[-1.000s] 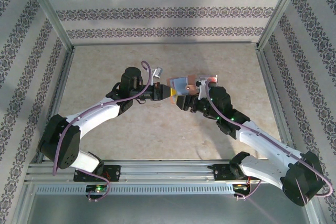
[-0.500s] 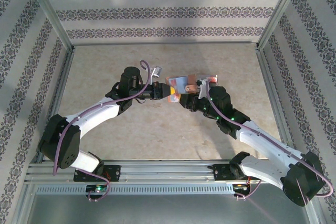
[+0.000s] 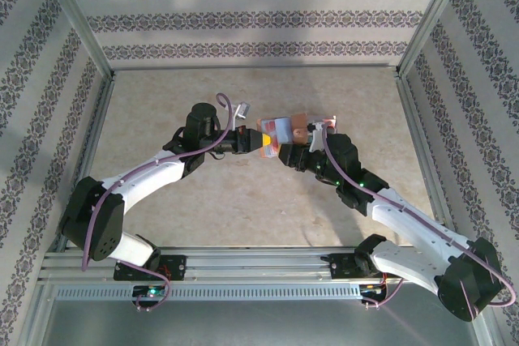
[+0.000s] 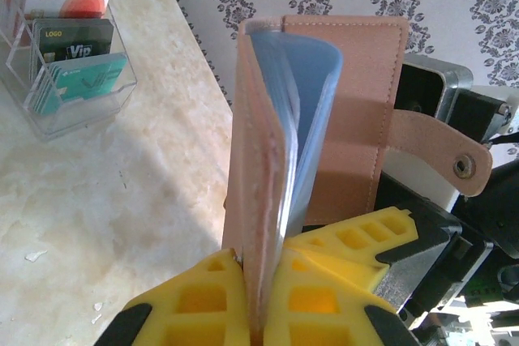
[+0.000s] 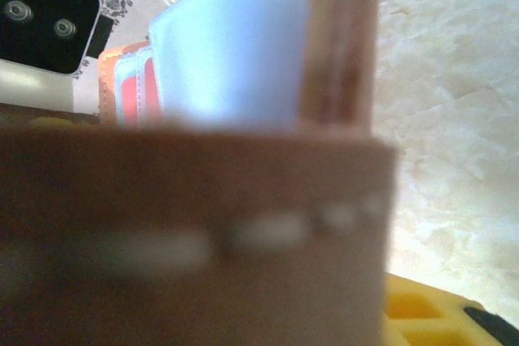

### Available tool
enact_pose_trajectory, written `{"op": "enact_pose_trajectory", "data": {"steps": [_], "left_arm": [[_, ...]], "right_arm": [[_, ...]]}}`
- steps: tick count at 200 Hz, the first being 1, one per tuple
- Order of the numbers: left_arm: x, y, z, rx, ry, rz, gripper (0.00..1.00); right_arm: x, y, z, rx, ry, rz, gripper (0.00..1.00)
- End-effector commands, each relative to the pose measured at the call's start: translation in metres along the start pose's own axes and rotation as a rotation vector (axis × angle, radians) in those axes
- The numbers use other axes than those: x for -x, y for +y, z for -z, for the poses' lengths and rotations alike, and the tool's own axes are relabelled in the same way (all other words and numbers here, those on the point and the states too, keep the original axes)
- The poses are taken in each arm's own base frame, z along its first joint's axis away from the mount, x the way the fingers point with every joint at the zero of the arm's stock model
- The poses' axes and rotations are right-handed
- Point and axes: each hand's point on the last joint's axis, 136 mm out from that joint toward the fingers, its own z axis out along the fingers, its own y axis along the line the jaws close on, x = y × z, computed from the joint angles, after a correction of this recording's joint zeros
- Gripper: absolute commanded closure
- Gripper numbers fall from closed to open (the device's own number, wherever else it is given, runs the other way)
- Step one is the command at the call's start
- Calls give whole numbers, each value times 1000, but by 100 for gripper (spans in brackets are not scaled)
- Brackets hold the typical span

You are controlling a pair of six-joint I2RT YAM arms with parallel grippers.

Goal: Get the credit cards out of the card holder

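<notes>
The salmon-pink card holder (image 4: 340, 111) is held up off the table, its flap spread open, with clear sleeves (image 4: 312, 119) bulging between the covers. My left gripper (image 4: 259, 301) is shut on one cover and its sleeves. In the top view it (image 3: 263, 143) reaches in from the left. My right gripper (image 3: 287, 151) meets the card holder (image 3: 284, 128) from the right. The other cover (image 5: 195, 241) lies blurred across the right wrist view and hides the jaws, with one yellow finger (image 5: 426, 313) peeking out. A red credit card (image 5: 130, 91) shows in a pocket.
A clear plastic stand (image 4: 65, 46) on the marble table holds orange-red, dark grey and teal cards. It stands just behind the right gripper in the top view (image 3: 241, 113). Patterned walls and metal frame rails enclose the table (image 3: 162, 103).
My right gripper has narrowed its jaws at the card holder, which has stayed about where it was. The left arm has stayed almost still.
</notes>
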Motion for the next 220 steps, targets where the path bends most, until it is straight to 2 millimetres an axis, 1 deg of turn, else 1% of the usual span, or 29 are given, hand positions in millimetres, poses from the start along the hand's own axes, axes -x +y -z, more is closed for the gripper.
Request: {"op": "enact_pose_trajectory", "data": {"steps": [1,20,37,50,73,98,110,135,168,197,220], "left_arm": [[5,-24,9,-63,1,-83,100],[4,-25,12,-50,9,-93,100],[3,-24,15,-41,10,-97,100],[3,-24,16,-36,10,-99,100],[3,-23,17,-33,7,-98,100],[3,-22,16,-31,9,-93,100],[2,-21,16,-32,11,-94,100],[2,-21,17,-30,10,-93,100],[-1,-19,17,-24,16,-92,100],[-3,-17,19,-9,25,-96,100],[-5,-15,19,9,33,-101,100]], "right_arm": [[7,-19,6,-93,-41,1,52],[9,-25,9,-125,-51,2,46],[11,-28,11,-145,-56,5,40],[14,-27,13,-135,-59,4,34],[17,-12,16,-49,-61,3,24],[20,7,19,61,-54,-9,18],[20,12,20,87,-45,-15,15],[21,17,22,120,-41,-27,10],[25,12,20,106,-46,-61,8],[28,6,17,87,-34,-96,8],[29,5,17,99,-27,-114,2]]}}
